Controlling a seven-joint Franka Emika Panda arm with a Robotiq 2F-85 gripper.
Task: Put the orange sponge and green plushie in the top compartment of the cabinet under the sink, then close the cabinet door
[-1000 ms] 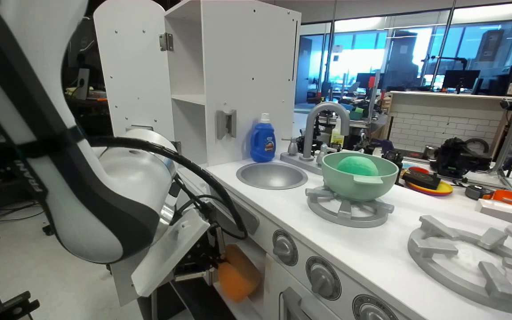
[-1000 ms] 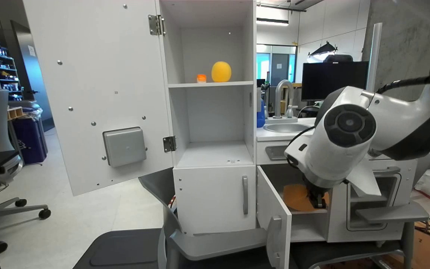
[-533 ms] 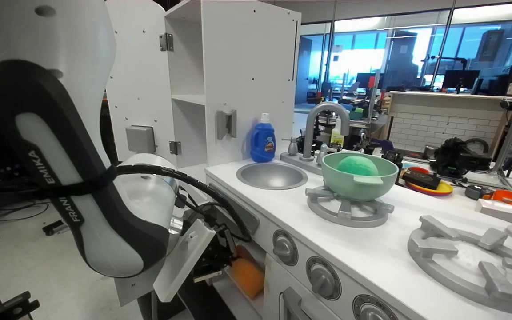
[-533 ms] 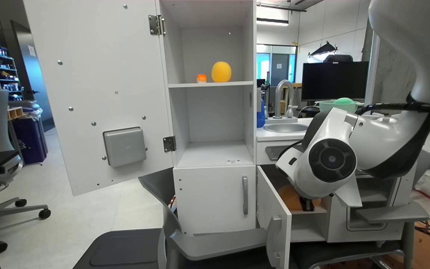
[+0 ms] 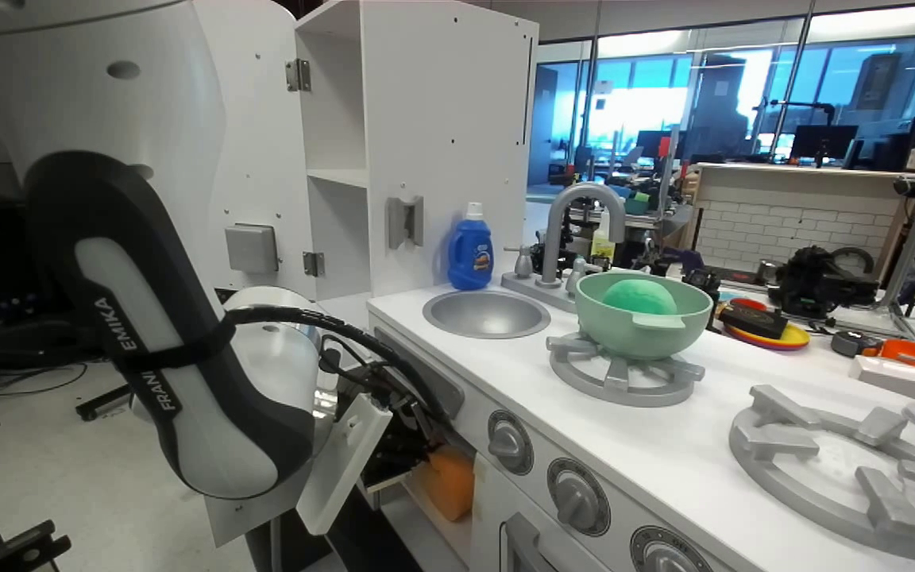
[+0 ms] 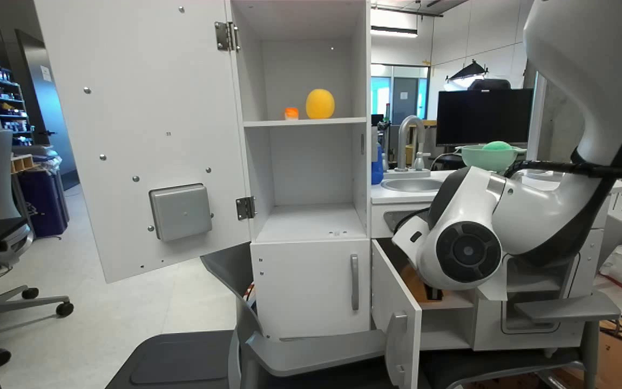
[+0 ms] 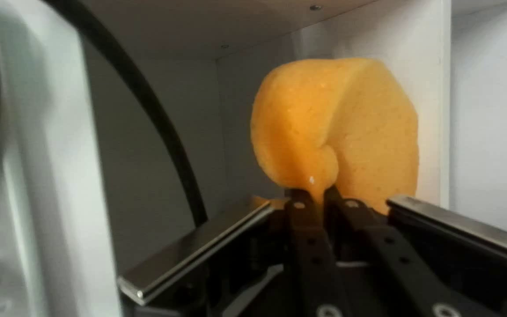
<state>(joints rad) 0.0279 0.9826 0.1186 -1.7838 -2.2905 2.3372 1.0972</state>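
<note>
Wrist view: clenching the pincer (image 7: 317, 198) on a fold of the sponge (image 7: 337, 127). Projecting the bulk straight out beyond the pincer, so holding it deeper in the compartment under the sink. Bunching it into a rounded lump, giving no clear long axis. Lying close to the compartment's white side at picture right, without showing any sure touch.

In an exterior view, showing the sponge to picture right of the pincer and slightly lower, beneath the edge of the table (image 5: 521, 361). Showing the plushie (image 5: 638, 296) higher up and well apart, resting in the bowl (image 5: 616, 338) on a burner (image 5: 616, 372).

In an exterior view, half hiding the sponge behind the arm (image 6: 527, 221); seeming to hold it on or just over the shelf (image 6: 454, 300), not revealing which. Showing the door (image 6: 397, 308) swung open, at picture left of the sponge.

Probably finishing the sponge's placing, with the plushie and door yet to come. Likely calling for settling the sponge on the shelf, loosening, then backing straight out. From lying beyond the pincer, probably being left inside; possibly following back out if clinging.
</note>
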